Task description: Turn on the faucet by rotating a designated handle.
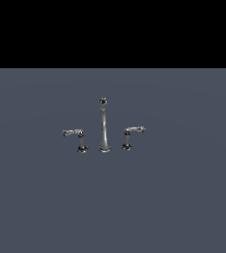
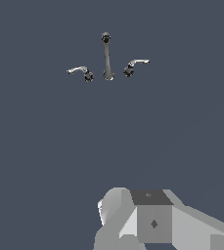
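The faucet is a small chrome three-piece set on the grey floor. Its tall slender spout (image 1: pixel 104 126) has a dark round tip and stands in the middle. One short lever handle (image 1: pixel 75 134) stands at the exterior view's left and its twin (image 1: pixel 132 131) at the right. I cannot tell the two levers apart by role. The wrist view shows the spout (image 2: pixel 106 56) and both levers (image 2: pixel 80 71) (image 2: pixel 136 64) far off. Only grey blocky parts of my gripper (image 2: pixel 152 222) show at that picture's edge, far from the faucet. No fingertips are distinguishable. The gripper is out of the exterior view.
A flat grey-blue floor (image 1: pixel 112 197) surrounds the faucet on all sides. A black band fills the exterior view above the floor's far edge.
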`<state>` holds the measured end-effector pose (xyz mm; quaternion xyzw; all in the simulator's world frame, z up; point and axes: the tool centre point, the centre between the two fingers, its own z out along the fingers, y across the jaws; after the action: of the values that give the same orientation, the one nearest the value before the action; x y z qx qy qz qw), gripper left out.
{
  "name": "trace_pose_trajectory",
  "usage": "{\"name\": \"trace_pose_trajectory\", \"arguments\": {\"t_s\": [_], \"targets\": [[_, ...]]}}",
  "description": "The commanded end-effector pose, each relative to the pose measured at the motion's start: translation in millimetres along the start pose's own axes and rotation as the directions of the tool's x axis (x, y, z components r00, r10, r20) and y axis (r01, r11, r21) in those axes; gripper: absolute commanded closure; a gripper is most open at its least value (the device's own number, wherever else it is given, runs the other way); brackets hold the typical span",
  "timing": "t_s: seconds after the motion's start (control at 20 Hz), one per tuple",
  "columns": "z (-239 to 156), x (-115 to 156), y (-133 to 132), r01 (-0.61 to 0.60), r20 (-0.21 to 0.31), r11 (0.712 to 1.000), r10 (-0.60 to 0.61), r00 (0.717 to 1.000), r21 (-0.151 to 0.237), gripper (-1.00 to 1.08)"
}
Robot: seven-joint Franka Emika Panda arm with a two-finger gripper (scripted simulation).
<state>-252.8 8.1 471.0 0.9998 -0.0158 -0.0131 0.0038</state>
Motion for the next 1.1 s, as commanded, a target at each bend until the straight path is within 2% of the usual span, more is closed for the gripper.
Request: {"name": "trace_pose_trajectory", "arguments": {"t_s": [0.0,0.55,1.05], "targets": [[5.7,1.3,-4.7,-0.021,0.0,1.0,0.021,1.0,0.0,1.08],[52.4,16.9,-42.8,-0.198,-0.001,0.98,0.198,0.98,0.004,1.08],[107.5,44.2,-84.3,-0.397,0.0,0.918,0.397,0.918,0.01,1.08]]}}
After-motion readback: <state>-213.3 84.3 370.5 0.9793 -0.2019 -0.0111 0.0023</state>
